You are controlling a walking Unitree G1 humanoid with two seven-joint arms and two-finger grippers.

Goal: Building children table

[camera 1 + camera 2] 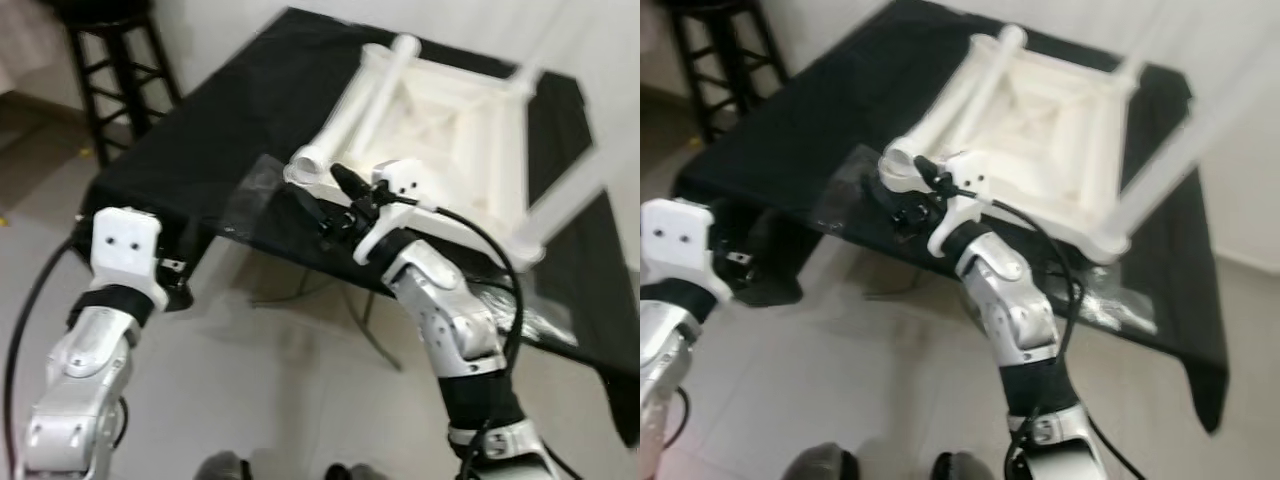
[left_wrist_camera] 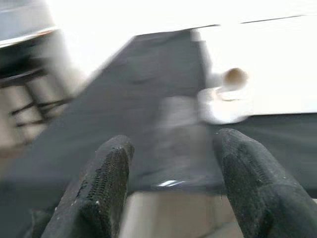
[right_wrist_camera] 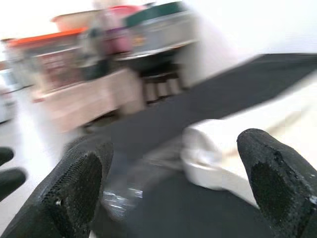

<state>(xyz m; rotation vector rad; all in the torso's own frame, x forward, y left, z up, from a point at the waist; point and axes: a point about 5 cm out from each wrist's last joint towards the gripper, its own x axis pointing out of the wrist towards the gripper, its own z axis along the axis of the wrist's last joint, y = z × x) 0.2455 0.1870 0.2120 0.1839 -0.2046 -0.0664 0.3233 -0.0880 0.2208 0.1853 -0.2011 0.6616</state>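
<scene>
Obs.: white children's table (image 1: 440,130) lies upside down on a table (image 1: 230,130) draped in black cloth, legs up or outward; one leg (image 1: 355,110) lies slanted, its open round end (image 1: 308,165) near the table's front edge.

Right end effector (image 1: 335,205) sits at that front edge, just beside and above the leg end, fingers (image 3: 74,188) spread wide, holding nothing. Left end effector (image 2: 171,163) hangs off the table's left corner, also spread and empty, well apart from the white frame.

Handling, judged: looks like moulded plastic, so light, rigid, smooth and likely slippery. The tubular leg is the obvious hold; a grip across the tube near its open end, or further up toward the frame corner, seems sound. The flat underside offers little to pinch.

Surroundings: clear plastic bag (image 1: 250,195) lies flat on the cloth just by the leg end and could snag or slide under a finger. Black stool (image 1: 115,70) stands beyond the left corner. Loose cloth may drag. Views are blurred.
</scene>
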